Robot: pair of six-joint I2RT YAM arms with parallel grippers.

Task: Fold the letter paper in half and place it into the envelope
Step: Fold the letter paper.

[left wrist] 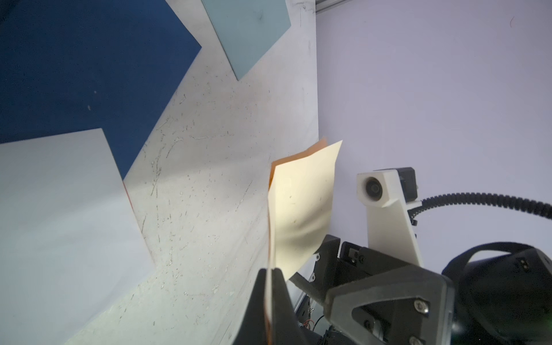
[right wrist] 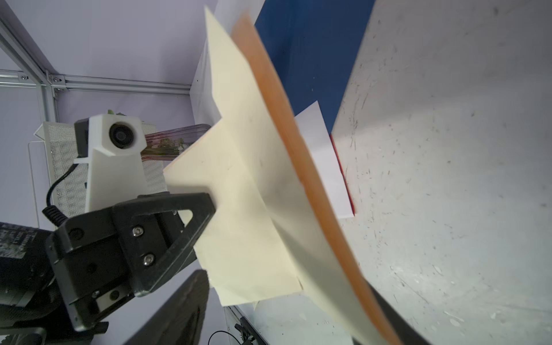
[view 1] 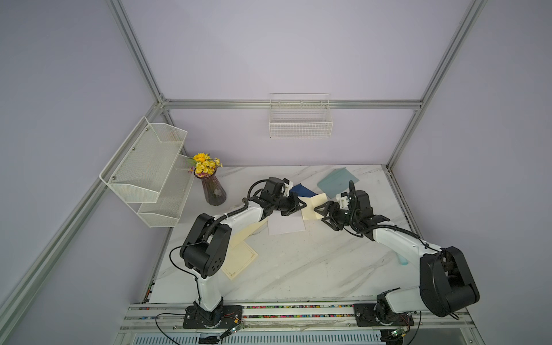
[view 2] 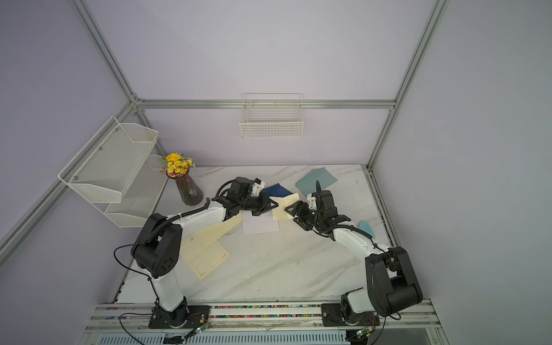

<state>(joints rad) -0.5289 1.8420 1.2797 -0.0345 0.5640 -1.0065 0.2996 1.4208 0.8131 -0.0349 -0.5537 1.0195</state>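
A cream envelope (view 1: pixel 313 206) (view 2: pixel 286 206) hangs above the table's middle between my two grippers. An orange layer shows along its edge (right wrist: pixel 268 89). My left gripper (view 1: pixel 303 205) (view 2: pixel 275 205) (left wrist: pixel 270 274) is shut on one edge of the envelope (left wrist: pixel 301 203). My right gripper (view 1: pixel 321 214) (view 2: pixel 291 214) (right wrist: pixel 286 298) is open. The opposite edge of the envelope (right wrist: pixel 248 209) lies between its spread jaws. Flat on the table just below is the letter paper (view 1: pixel 286 225) (view 2: pixel 260 226) (left wrist: pixel 59 203) (right wrist: pixel 322 167), a white sheet with a red edge.
A dark blue envelope (view 1: pixel 301 190) and a grey-blue one (view 1: pixel 337 180) lie behind the grippers. Cream sheets (view 1: pixel 239 260) lie under the left arm. A vase of yellow flowers (view 1: pixel 213 191) and a mesh shelf (view 1: pixel 149 173) stand at the left. A wire basket (view 1: pixel 300 125) hangs on the back wall.
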